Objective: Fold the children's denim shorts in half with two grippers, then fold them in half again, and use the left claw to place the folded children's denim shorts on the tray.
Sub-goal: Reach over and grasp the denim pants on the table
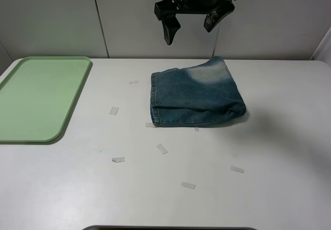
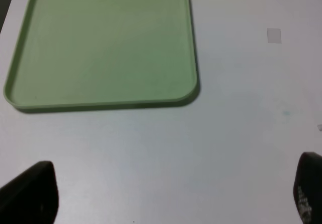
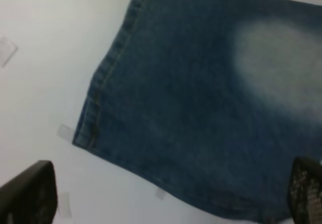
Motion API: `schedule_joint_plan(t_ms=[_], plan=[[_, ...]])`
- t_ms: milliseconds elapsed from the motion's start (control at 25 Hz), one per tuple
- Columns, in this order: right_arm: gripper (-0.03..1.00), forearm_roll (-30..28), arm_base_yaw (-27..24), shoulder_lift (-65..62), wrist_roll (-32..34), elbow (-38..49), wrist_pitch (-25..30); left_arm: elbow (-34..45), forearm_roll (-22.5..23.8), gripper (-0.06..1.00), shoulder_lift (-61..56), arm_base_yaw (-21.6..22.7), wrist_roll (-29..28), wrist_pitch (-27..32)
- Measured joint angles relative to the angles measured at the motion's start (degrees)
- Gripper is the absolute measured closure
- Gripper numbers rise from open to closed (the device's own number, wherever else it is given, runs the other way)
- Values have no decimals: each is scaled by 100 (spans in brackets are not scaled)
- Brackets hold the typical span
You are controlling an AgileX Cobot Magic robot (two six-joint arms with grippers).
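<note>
Denim shorts (image 1: 196, 93) lie folded, right of the tray (image 1: 31, 93).
Over them hangs the right gripper (image 1: 189, 33), spread, empty; the left gripper (image 2: 170, 194), spread too, hovers by the tray.

text: none legible | shorts (image 1: 199, 95): no readable label or print | tray (image 1: 41, 98): no marking to read | tape strips (image 1: 162, 148): no writing to read

Folded washed-denim shorts (image 1: 196, 98): mid to dark blue, faded whitish patch toward one corner, paler stitch lines along hem.
Flat rectangular plastic tray (image 1: 39, 98): plain light green.
Tabletop (image 1: 269, 178): plain white.
Small tape strips (image 1: 162, 148): translucent whitish.
Right gripper (image 1: 189, 36): black.
</note>
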Motion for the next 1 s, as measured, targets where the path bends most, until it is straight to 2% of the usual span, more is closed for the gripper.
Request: schedule_joint_plan(t_ms=[120,520,640,680,960,1000], plan=[[27,-11,0,-462,-19,560,6,0,0,3,0,0,0,0],[27,-11,0,-2763,-61,3396,33,0,0,3,0,0,0,0],[27,-11,0,-3580,-61,4108,38,0,0,3,0,0,0,0],[27,-11,0,-3580,-61,4108,38,0,0,3,0,0,0,0],[27,-11,0,-5536,-61,5521,43,0,0,3,0,0,0,0],[27,-11,0,-6156,-61,5868,43,0,0,3,0,0,0,0]])
